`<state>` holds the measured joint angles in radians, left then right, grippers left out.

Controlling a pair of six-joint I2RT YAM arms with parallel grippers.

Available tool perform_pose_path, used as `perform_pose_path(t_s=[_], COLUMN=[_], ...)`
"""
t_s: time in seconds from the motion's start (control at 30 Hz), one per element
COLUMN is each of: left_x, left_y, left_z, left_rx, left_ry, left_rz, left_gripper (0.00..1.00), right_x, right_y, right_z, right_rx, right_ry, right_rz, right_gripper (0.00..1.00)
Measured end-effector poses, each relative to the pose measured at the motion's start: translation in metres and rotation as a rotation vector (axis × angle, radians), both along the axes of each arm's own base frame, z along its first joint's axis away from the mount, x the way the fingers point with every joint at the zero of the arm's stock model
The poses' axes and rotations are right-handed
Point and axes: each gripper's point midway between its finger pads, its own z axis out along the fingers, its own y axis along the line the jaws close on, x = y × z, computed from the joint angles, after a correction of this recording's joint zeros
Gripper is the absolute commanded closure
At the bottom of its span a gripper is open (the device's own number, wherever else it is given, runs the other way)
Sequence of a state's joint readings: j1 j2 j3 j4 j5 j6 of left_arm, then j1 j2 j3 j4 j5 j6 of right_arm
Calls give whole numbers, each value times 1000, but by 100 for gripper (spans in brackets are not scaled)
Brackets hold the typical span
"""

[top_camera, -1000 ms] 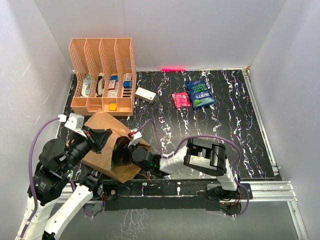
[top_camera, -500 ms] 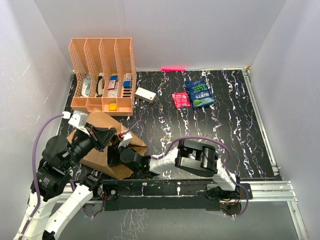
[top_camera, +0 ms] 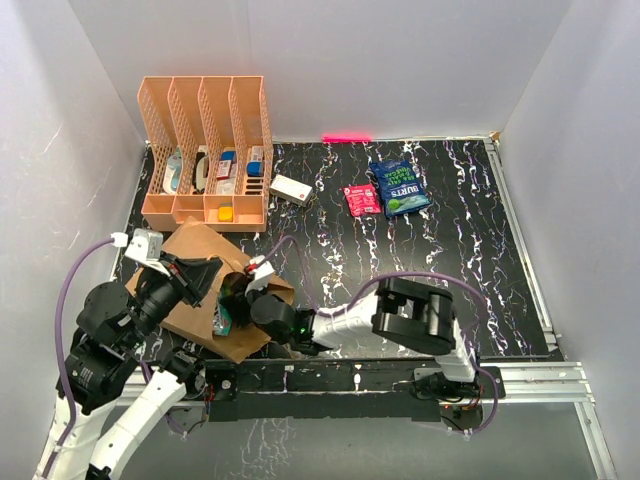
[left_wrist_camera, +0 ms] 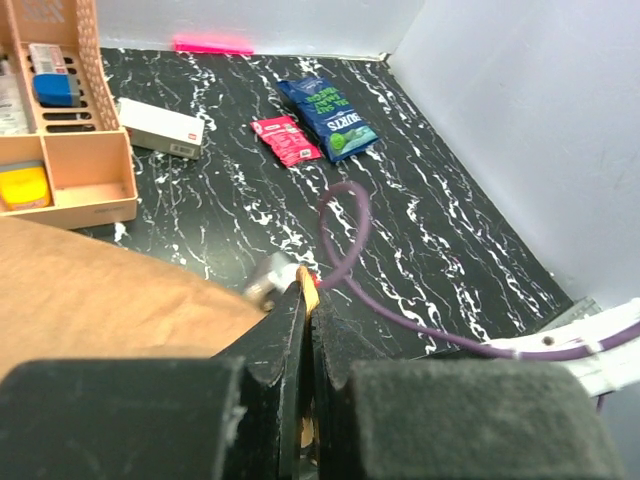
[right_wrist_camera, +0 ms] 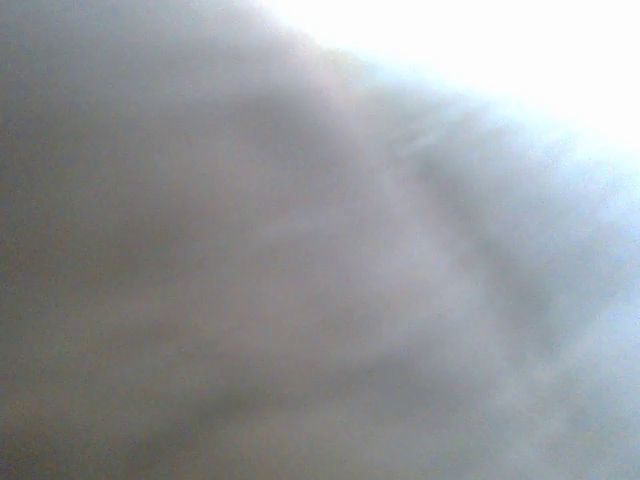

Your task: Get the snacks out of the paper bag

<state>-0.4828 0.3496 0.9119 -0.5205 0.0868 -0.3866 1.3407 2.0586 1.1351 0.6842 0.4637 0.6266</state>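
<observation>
pinching the handle of the paper bag [top_camera: 185, 305], on its side at near left, with the clamped left gripper [top_camera: 212, 278], resting the closed right gripper [top_camera: 238, 298] in its mouth beside a teal packet [top_camera: 222, 322], hold unclear.

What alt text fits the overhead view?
A brown paper bag lies at near left, its handle pinched by the left gripper while the right gripper reaches in. A blue chip bag and pink packet lie farther back.
</observation>
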Motion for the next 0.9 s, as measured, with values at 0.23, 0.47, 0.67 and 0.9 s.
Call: perform_pose_path(t_s=[0.23,0.47,0.67,0.9], left_x=[2,5,6,9], left_y=[11,13,13,9], left_z=[-11,-19,-17,-14], left_rx=[18,26,17,13], left_ry=[19,33,30,26], left_rz=[62,81,84,70], left_gripper=[100,100,100,100], right_x=[0,-3,-1,-1], right_y=[-35,-67,-81,-81], right_z=[28,24,12,5], right_rx=[1,-41,-64,-65], right_ry=[-46,-47,-25,-1], right_rz=[-32,-55,-78,-77], right_gripper=[92,92,81,35])
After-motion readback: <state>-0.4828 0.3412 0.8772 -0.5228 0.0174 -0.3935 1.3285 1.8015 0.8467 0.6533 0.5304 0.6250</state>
